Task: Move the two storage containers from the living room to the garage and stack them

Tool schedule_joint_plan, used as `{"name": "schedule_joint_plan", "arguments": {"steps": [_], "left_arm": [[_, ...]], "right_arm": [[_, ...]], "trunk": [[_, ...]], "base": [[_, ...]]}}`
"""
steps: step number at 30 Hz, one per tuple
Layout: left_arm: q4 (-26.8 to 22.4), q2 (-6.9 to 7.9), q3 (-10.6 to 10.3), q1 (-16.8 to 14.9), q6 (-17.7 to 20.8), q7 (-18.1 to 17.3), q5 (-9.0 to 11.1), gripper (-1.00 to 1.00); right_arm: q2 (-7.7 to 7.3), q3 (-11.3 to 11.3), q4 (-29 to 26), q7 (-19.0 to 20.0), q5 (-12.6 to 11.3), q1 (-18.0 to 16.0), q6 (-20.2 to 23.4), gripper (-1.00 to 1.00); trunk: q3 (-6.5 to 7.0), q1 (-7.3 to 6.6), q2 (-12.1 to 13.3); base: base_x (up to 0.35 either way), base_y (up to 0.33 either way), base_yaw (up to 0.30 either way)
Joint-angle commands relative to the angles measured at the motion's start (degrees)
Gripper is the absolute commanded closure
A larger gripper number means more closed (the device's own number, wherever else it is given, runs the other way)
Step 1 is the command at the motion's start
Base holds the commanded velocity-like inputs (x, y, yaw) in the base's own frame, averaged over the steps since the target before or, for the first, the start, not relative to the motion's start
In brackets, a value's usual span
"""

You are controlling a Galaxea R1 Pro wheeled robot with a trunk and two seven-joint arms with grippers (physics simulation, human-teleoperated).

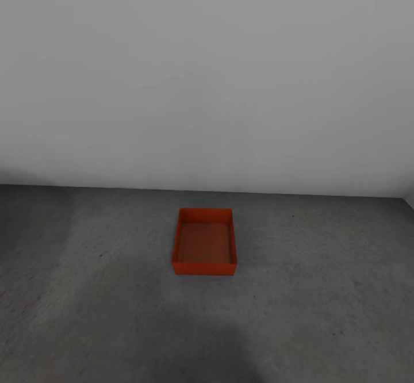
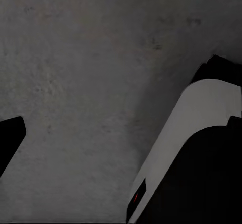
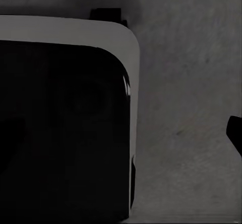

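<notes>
Dark grey concrete floor (image 1: 86, 291) runs up to a plain white wall (image 1: 207, 72), and one red-orange storage container (image 1: 204, 242) sits open-topped on it, centre frame, slightly below the middle. Wrist views catch black finger tips at the edges; their opening can't be judged.

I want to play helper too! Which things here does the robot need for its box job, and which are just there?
Needed for the job:
- storage container, red-orange, open-topped, sitting empty
- the floor, dark grey concrete, holding the container

Just there:
- white-grey wall behind the container
- the robot's own white and black body, seen from the wrist cameras
</notes>
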Motion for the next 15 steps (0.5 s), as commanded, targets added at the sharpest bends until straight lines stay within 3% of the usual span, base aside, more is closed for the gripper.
{"name": "schedule_joint_plan", "arguments": {"steps": [1,6,15], "left_arm": [[-0.02,0.0,-0.32,0.3,0.14,0.15,0.2,-1.0],[-0.06,-0.25,-0.38,2.45,-0.44,0.09,0.09,-1.0],[-0.54,-0.04,-0.27,2.96,-3.24,0.15,0.03,-1.0]], "right_arm": [[0.0,0.31,0.18,0.24,-0.39,0.26,-0.37,-1.0],[0.61,0.26,0.18,0.22,-0.41,2.28,-1.55,-1.0],[0.9,0.28,0.18,0.26,-0.29,4.23,-2.34,-1.0]], "trunk": [[0.05,0.0,-0.02],[0.48,0.0,-0.02],[1.28,0.0,-0.02]], "base": [[0.0,0.0,0.0],[0.0,0.0,0.0],[0.0,0.0,0.0]]}}
